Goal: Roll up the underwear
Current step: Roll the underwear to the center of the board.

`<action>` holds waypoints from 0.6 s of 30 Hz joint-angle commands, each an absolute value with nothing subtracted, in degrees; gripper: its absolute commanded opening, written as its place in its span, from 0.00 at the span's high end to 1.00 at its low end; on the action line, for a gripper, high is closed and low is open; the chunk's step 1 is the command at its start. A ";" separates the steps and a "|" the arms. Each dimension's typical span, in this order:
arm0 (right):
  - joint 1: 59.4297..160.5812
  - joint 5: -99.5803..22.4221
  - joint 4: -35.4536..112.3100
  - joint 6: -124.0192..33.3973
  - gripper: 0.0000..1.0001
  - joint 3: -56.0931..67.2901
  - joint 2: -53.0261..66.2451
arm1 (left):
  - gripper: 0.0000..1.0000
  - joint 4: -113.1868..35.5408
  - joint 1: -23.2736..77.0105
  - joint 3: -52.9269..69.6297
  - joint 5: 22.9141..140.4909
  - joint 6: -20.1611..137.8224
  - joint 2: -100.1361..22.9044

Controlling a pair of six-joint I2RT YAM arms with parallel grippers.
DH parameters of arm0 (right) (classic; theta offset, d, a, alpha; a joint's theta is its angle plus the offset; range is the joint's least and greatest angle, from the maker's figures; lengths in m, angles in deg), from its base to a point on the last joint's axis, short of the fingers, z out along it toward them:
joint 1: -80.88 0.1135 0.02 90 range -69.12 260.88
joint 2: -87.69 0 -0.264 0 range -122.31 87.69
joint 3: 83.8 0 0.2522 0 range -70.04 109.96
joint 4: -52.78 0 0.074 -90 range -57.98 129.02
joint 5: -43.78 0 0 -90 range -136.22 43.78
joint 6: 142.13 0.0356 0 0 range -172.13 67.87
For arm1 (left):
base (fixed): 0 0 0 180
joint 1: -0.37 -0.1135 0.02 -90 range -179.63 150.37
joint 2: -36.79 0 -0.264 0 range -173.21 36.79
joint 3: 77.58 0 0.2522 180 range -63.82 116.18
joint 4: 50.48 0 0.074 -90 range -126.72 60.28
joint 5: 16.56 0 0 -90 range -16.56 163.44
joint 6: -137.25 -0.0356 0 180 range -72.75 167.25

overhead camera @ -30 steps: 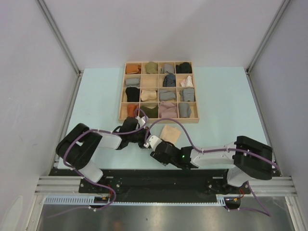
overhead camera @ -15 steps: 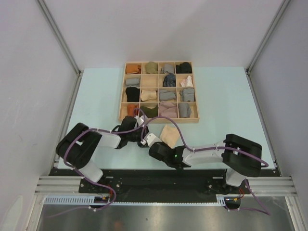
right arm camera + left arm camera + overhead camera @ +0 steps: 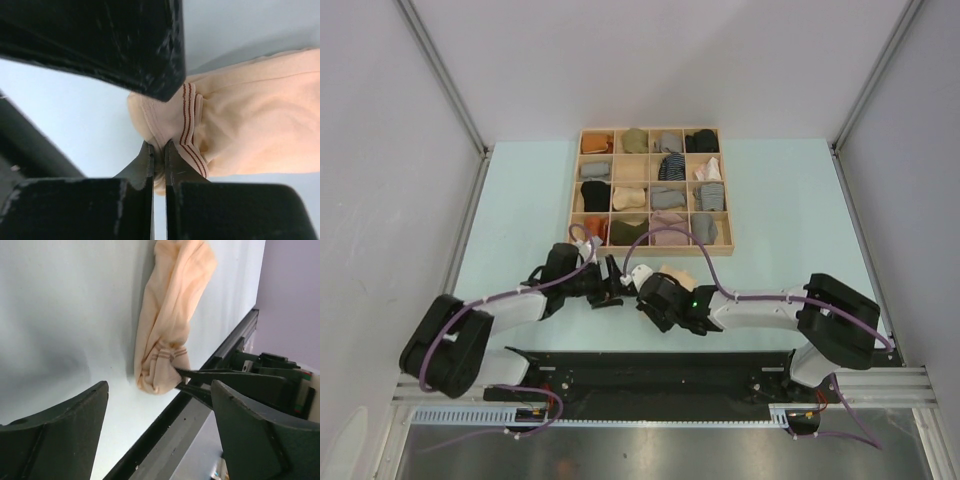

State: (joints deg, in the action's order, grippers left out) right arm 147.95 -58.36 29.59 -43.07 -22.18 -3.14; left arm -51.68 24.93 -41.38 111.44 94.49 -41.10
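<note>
**One thin pinch on the waistband, with the bench edge close by**

The pale peach underwear (image 3: 167, 325) lies bunched lengthways on the bench (image 3: 520, 200), near its front edge and between the two arms. The right tool (image 3: 159, 150) is closed on the striped waistband, holding only a narrow fold at the very hem. The left tool (image 3: 610, 285) stands wide open just beside the garment, holding nothing.

Risks, as I judge them:
- The fold may slip out of so shallow a bite once the cloth is pulled or turned.
- With nothing pinning the far end, the whole garment could slide instead of rolling.
- A pull toward the arms could drag it over the bench edge.
- The cloth is already rumpled, so the roll may come out lopsided or loose.

Count: one garment out on the bench, two tools, and one wooden tray (image 3: 650, 250) of sixteen compartments. About fifteen compartments seem to hold cloth bundles, though they are too small to count surely.
</note>
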 commanded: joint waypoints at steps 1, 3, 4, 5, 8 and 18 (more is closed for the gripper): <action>146.54 -40.34 25.40 -38.68 1.00 -21.96 -2.22 | 0.12 -44.39 24.36 -41.93 104.92 90.32 -32.66; 145.57 -36.65 25.75 -38.50 1.00 -21.96 -1.79 | 0.12 -42.18 24.36 -42.28 101.67 88.92 -28.89; 145.13 -35.42 25.93 -38.33 1.00 -21.96 -1.61 | 0.12 -41.21 24.45 -42.46 100.61 88.48 -27.30; 144.17 -33.23 26.10 -38.33 1.00 -21.96 -1.26 | 0.12 -39.90 24.45 -43.16 99.90 87.60 -25.98; 141.89 -28.49 26.72 -37.89 1.00 -21.96 -0.73 | 0.13 -39.18 24.63 -45.09 97.87 85.67 -20.79; 130.47 -17.31 28.21 -39.64 1.00 -21.96 -2.57 | 0.16 -46.99 35.25 -50.28 95.33 83.11 -13.92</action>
